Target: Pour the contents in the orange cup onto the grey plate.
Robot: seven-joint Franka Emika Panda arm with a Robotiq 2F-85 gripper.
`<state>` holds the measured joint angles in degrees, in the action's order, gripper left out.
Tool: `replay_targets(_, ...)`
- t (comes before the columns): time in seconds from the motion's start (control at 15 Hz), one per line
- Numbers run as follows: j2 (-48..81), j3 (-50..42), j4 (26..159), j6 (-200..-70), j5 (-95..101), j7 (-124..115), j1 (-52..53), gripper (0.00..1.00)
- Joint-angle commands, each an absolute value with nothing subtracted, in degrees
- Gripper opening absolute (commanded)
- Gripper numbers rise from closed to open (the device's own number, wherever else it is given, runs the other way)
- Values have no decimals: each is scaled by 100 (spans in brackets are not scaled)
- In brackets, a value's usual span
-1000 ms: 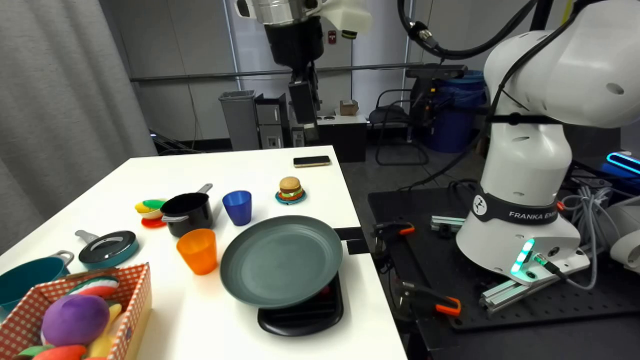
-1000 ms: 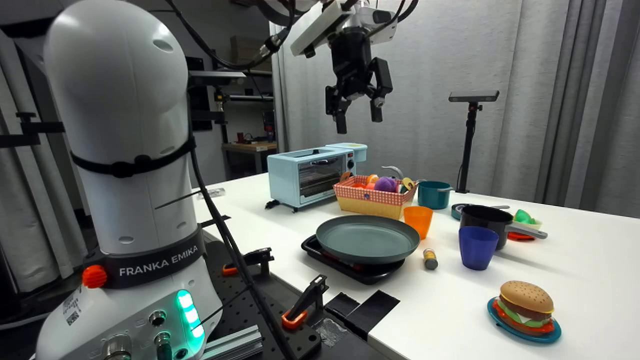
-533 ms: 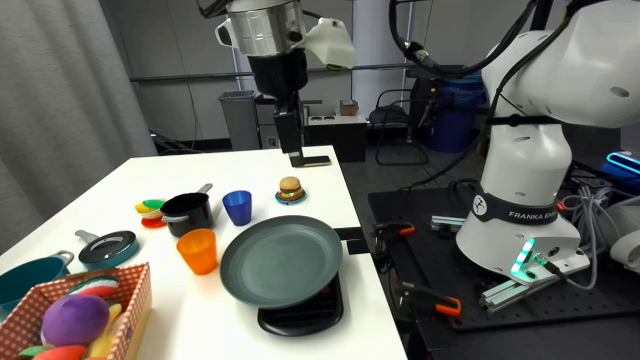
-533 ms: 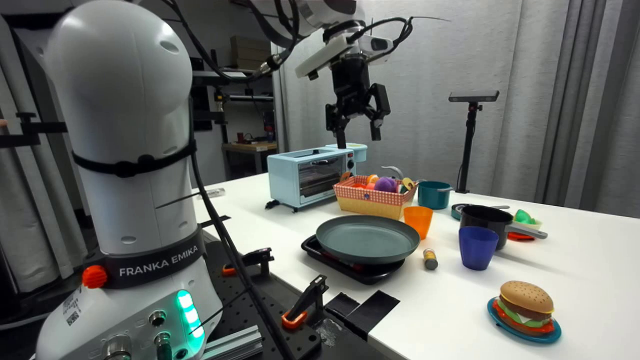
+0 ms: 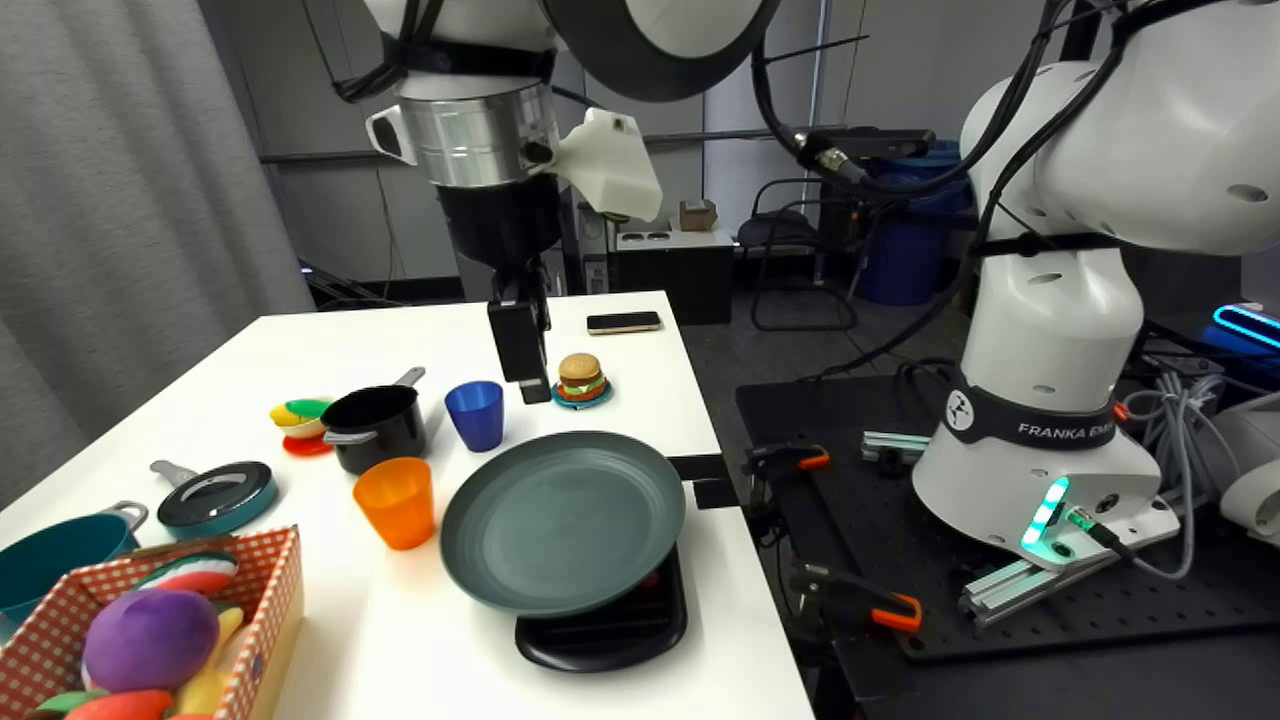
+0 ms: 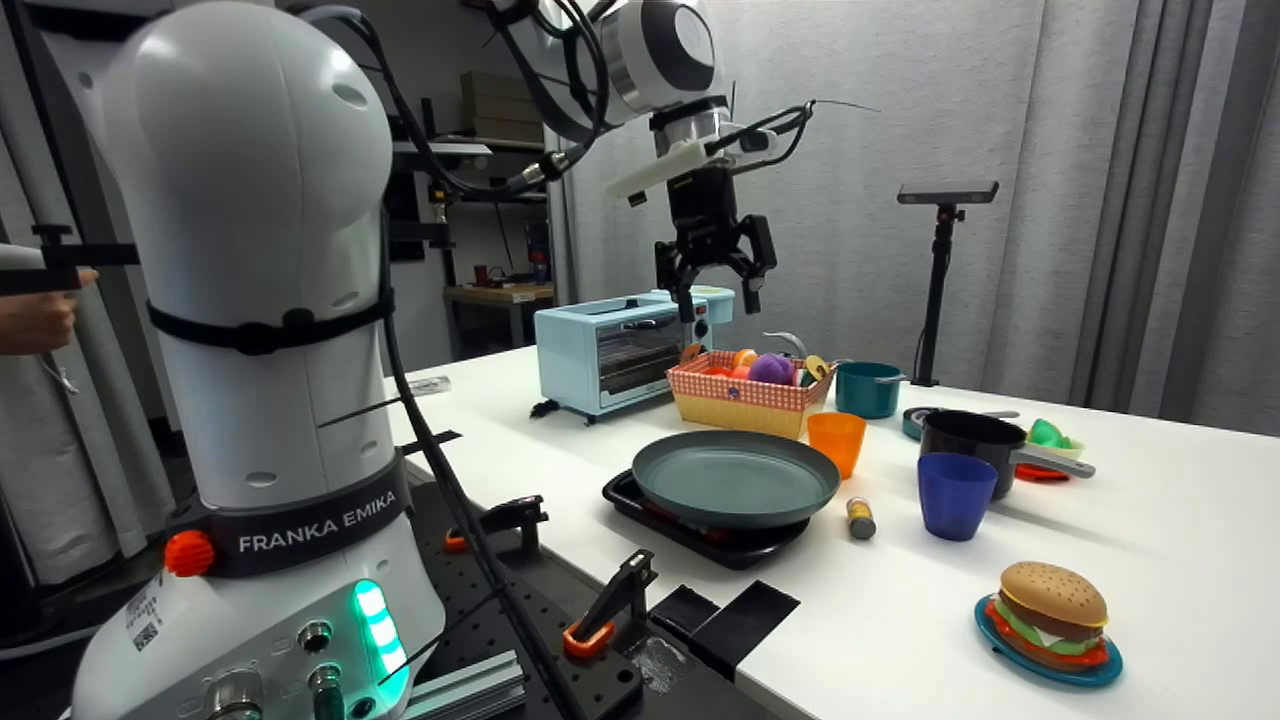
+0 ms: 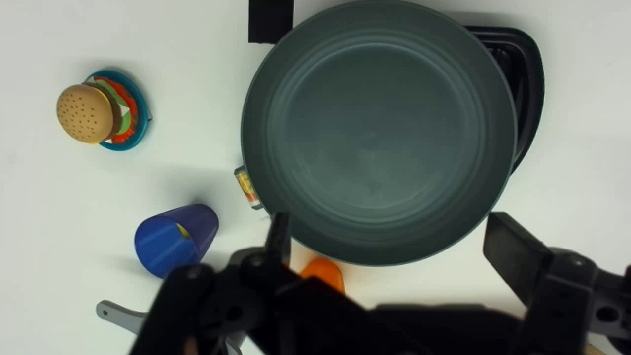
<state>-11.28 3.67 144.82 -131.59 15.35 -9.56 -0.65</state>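
Gripper (image 6: 719, 306) pointing down hovers above a white table (image 5: 400, 640), jaws parted wide, holding nothing. Well below, the orange cup (image 5: 396, 505) stands upright just past the grey plate (image 5: 563, 525), on the side away from the robot's base (image 5: 1040, 485), partly showing in the wrist view. Lowering toward the cup's vertical axis likely comes next.

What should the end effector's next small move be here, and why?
Probably ease the end effector down and across toward the orange cup. The end effector hangs open, holding nothing, higher than that cup, which stands upright beside the grey plate, not yet grasped, and shows off-centre and partly hidden in the wrist view.
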Motion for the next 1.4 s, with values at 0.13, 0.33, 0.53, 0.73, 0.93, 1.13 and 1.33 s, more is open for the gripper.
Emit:
replay_targets(0.13, -142, 370, 13729, -13549, 1399, -1012, 29, 100)
replay_targets(0.33, 285, 353, 13330, -13556, 1400, -1027, 72, 100)
replay_targets(0.53, 679, 319, 12979, -13542, 1455, -1078, 113, 100)
replay_targets(0.73, 1061, 267, 12666, -13546, 1426, -1076, 143, 100)
replay_targets(0.93, 1406, 203, 12394, -13554, 1437, -1105, 166, 100)
replay_targets(1.13, 1607, 170, 12206, -13498, 1390, -1090, 189, 100)
replay_targets(1.33, 1742, 144, 12071, -13463, 1372, -1081, 210, 100)
